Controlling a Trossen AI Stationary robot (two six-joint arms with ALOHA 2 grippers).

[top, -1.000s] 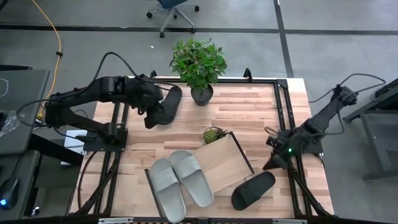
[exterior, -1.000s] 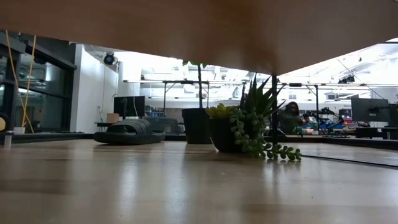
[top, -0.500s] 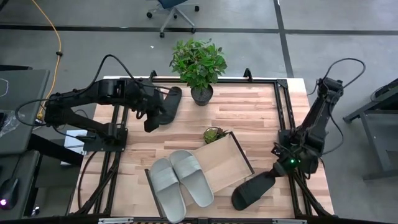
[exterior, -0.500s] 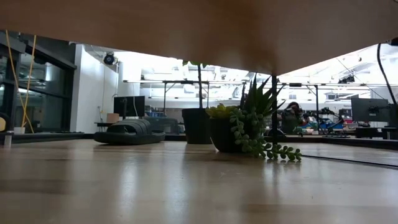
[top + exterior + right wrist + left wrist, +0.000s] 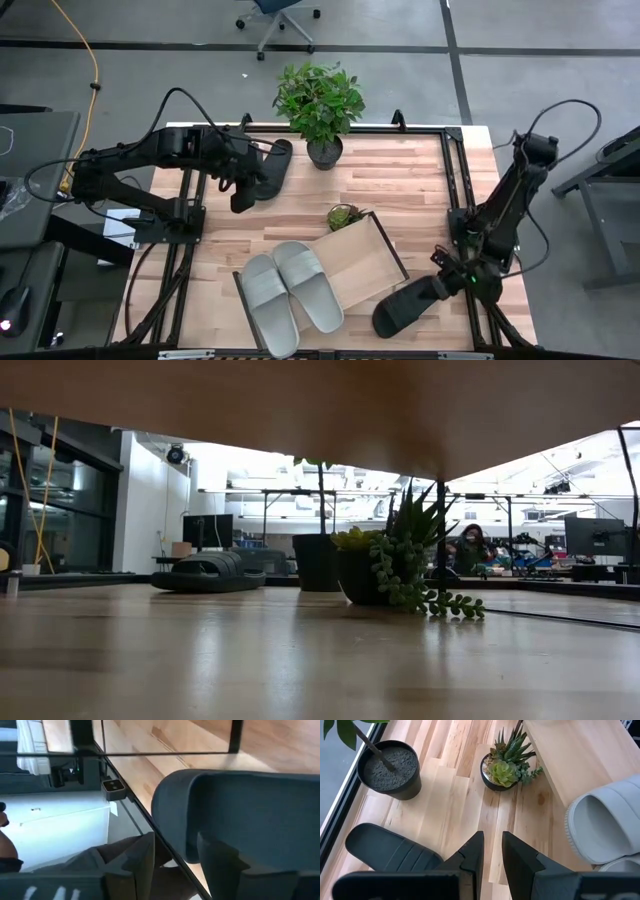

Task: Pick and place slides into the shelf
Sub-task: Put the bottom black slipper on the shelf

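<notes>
1. Because one black slide (image 5: pixel 408 305) lies at the bench's (image 5: pixel 400 170) front right corner, outside the shelf (image 5: pixel 355 265), your right tool (image 5: pixel 442 283) sits at its end, released, fingers spread, gripping nothing.
2. Your left tool (image 5: pixel 243 195) hovers beside the other black slide (image 5: pixel 272 165); it grips nothing.

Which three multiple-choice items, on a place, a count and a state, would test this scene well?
1. The small succulent stands: A beside the shelf's far edge; B inside the shelf; C off the table.
2. Grey slides on the shelf: A none; B two; C four.
3. The black slide near the left gripper lies: A upside down; B on its side; C sole down.
Key: A, the high view shows it there; B, both lie side by side; C, its strap faces up in the low view.
</notes>
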